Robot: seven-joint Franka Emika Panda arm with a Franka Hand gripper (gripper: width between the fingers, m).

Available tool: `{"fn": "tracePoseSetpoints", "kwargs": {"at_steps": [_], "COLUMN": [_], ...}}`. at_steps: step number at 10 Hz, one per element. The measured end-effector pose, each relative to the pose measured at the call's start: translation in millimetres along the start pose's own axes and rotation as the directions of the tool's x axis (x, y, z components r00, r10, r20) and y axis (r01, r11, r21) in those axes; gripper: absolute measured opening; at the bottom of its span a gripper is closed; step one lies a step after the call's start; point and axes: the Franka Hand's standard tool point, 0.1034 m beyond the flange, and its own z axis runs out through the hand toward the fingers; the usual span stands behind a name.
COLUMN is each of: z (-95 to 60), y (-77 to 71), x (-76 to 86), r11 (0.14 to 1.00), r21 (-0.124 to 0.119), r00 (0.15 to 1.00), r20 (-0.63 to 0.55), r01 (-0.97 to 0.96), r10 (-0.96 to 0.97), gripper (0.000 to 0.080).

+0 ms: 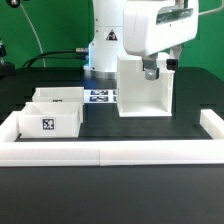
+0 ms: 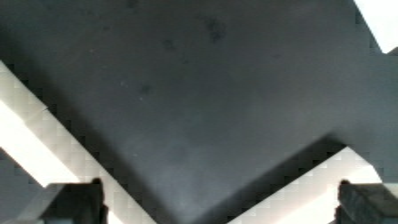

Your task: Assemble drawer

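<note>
The tall white box housing (image 1: 143, 88) of the drawer stands upright right of the table's middle. Two small white trays with tags lie at the exterior view's left, one in front (image 1: 48, 120) and one behind it (image 1: 58, 97). My gripper (image 1: 151, 71) hangs in front of the housing, clear of it. In the wrist view the gripper (image 2: 217, 207) is open, its dark fingertips (image 2: 71, 205) far apart. White plastic (image 2: 36, 130) of the low wall shows by both fingers, with a dark surface between. The fingers do not touch the housing.
A long low white wall (image 1: 110, 152) edges the black table along the front and both sides. The marker board (image 1: 100, 96) lies flat behind the trays, left of the housing. The robot's white base (image 1: 105, 40) stands at the back.
</note>
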Motion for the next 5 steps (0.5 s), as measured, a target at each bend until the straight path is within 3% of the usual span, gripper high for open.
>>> {"fn": "tracePoseSetpoints", "kwargs": {"at_steps": [5], "z": [0.0], "y": [0.0], "x": [0.0], "r11": [1.000], "r21": [0.000], "r00": [1.000], "r20": [0.000], "r01": [0.000], "r10": [0.000], "gripper": [0.0650]}}
